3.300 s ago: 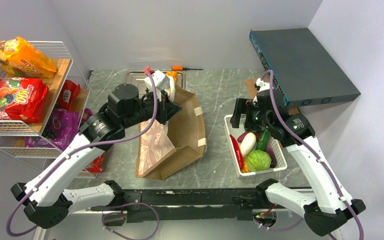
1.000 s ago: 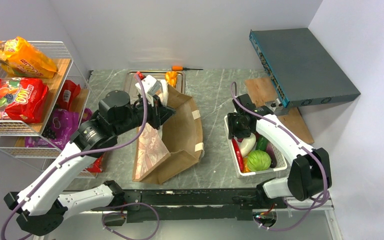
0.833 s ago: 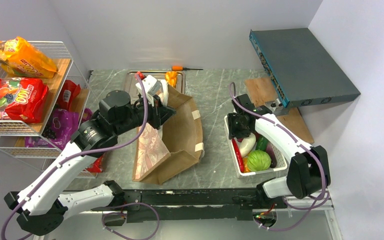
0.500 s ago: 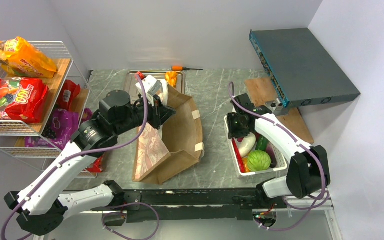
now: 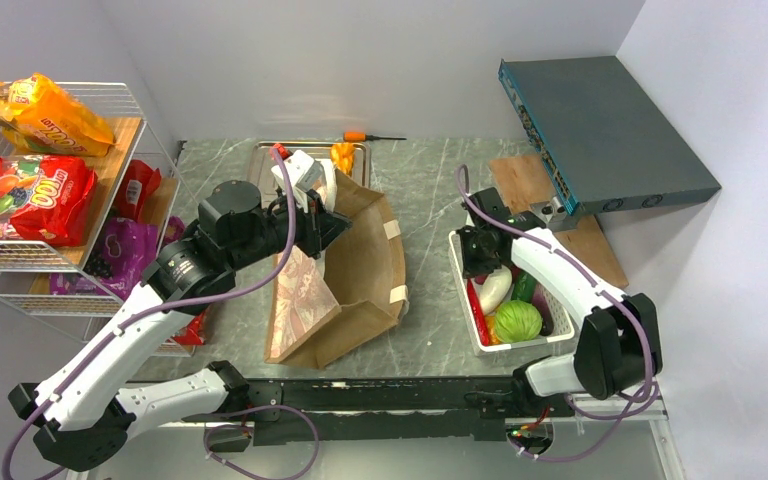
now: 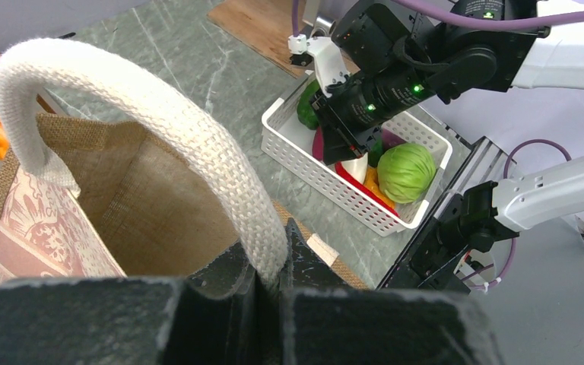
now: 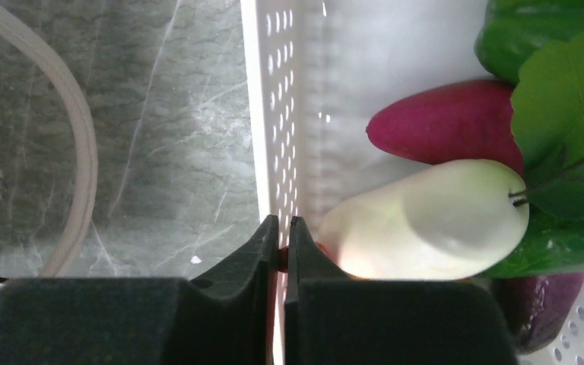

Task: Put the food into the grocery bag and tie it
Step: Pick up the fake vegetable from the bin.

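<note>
mid-counter, holds the grocery bag (image 5: 360, 262) open by its white handle (image 6: 160, 129), clamped in the left gripper (image 6: 272, 255). right of the middle, pinches the right gripper (image 7: 283, 228) shut on what looks like the red chili (image 5: 474, 298), hard against the white basket (image 5: 525, 345) wall. risks catching that wall and dragging the basket. shows the thin red bite only from the right wrist.

Rough woven-cloth grocery bag (image 6: 144, 205), white perforated plastic basket (image 6: 327, 182) — smooth, matt stone-look table (image 5: 440, 190).
</note>
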